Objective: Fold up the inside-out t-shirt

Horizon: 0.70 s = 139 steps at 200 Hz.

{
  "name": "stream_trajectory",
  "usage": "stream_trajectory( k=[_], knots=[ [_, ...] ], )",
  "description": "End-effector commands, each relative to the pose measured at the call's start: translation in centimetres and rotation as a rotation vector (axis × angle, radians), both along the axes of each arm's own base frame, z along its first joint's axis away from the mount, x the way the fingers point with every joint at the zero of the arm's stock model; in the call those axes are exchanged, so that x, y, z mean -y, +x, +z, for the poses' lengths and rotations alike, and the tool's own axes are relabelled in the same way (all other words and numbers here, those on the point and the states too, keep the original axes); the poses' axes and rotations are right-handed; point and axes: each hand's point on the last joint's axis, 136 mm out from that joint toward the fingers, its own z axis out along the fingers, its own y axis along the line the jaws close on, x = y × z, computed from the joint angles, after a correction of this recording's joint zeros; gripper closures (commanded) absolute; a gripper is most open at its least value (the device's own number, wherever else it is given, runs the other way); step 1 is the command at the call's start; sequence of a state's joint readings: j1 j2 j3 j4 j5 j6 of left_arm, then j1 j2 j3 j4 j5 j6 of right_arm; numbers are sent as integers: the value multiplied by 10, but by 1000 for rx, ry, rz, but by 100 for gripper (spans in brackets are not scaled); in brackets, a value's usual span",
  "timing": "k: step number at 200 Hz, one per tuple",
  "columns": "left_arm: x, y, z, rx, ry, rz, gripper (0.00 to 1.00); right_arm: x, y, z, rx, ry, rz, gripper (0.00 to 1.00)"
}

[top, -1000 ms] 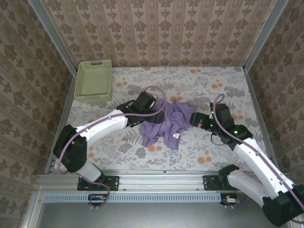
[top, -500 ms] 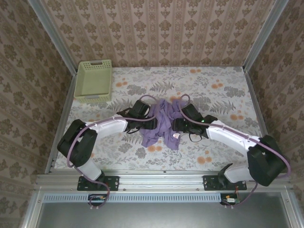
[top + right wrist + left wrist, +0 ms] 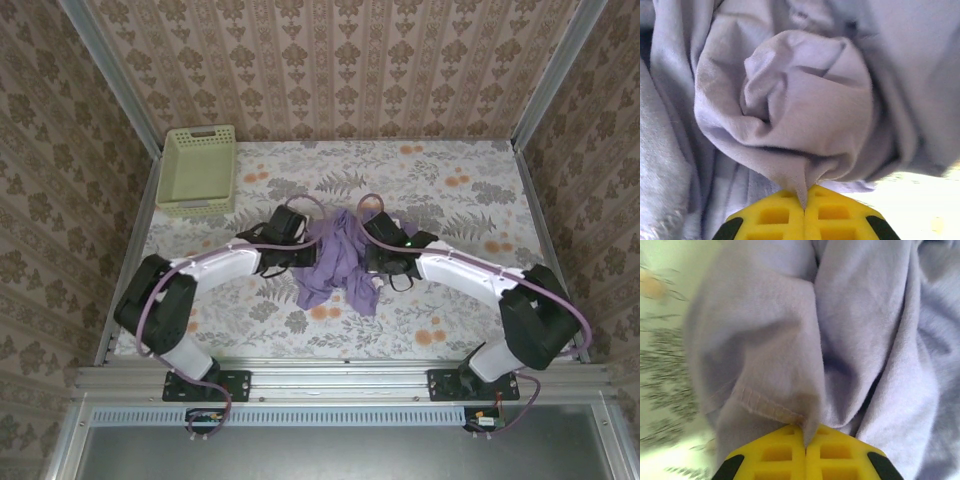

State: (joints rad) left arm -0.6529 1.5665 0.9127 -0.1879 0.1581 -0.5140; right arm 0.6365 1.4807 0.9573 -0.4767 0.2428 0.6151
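Floral table, patterned walls. Crumpled t-shirt at centre, fold pinched on left side by left gripper, on right side by right gripper. Basket far left.

Floral table, two things on it.

Here's the table, covered in a pale cloth printed with grey leaves and orange flowers, walled in on three sides by patterned panels. Up in the far left corner sits a pale green basket (slotted sides, open top), tucked against the wall. Right in the middle lies the lavender t-shirt, bunched in a crumpled heap, its lower folds trailing toward the near edge. Basket and t-shirt are well apart, bare cloth between them.
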Motion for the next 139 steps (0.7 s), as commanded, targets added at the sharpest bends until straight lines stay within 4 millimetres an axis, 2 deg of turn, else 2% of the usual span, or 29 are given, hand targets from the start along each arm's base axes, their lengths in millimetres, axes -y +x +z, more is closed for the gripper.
stream_trajectory(
  k=[1, 14, 25, 48, 53, 68, 77, 91, 123, 139],
  knots=[
    [-37, 6, 45, 98, -5, 65, 100, 53, -4, 62, 132, -162, -50, 98],
    [-59, 8, 73, 158, -25, 114, 100, 73, -8, 91, 182, -167, -76, 100],
    [-77, 8, 104, 232, -57, 155, 100, 89, -13, 116, 224, -165, -106, 100],
    [-111, -2, 168, 410, -105, 240, 100, 114, -25, 168, 335, -121, -150, 100],
    [-122, -3, 179, 442, -110, 273, 100, 118, -28, 177, 360, -108, -158, 100],
    [-136, -10, 200, 511, -137, 312, 100, 126, -35, 200, 426, -71, -169, 100],
    [-141, -12, 203, 522, -137, 323, 100, 128, -38, 206, 442, -57, -172, 99],
    [-146, -11, 194, 494, -106, 332, 100, 130, -36, 204, 437, -53, -182, 99],
    [-147, 3, 152, 374, -57, 345, 100, 129, -14, 166, 331, -50, -212, 100],
    [-147, 11, 131, 285, -49, 345, 100, 124, -3, 155, 298, -47, -214, 100]
  ],
)
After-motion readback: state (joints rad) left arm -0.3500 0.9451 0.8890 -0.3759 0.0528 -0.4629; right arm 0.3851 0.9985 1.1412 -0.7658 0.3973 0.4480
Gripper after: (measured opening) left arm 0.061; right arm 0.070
